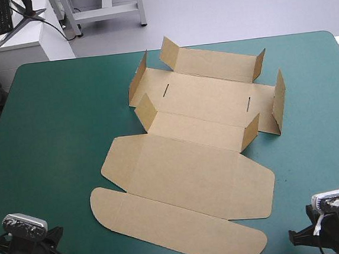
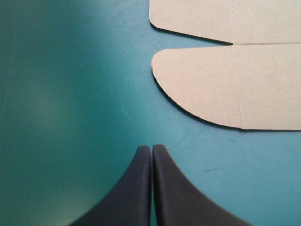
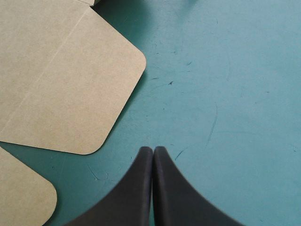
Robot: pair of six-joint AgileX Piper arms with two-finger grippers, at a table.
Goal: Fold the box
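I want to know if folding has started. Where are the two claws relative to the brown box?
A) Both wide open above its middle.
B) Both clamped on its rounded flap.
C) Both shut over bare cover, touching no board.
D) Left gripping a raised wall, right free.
C: the left claw and right claw each form a shut arch over the teal-green cover, with the box lying apart from both.
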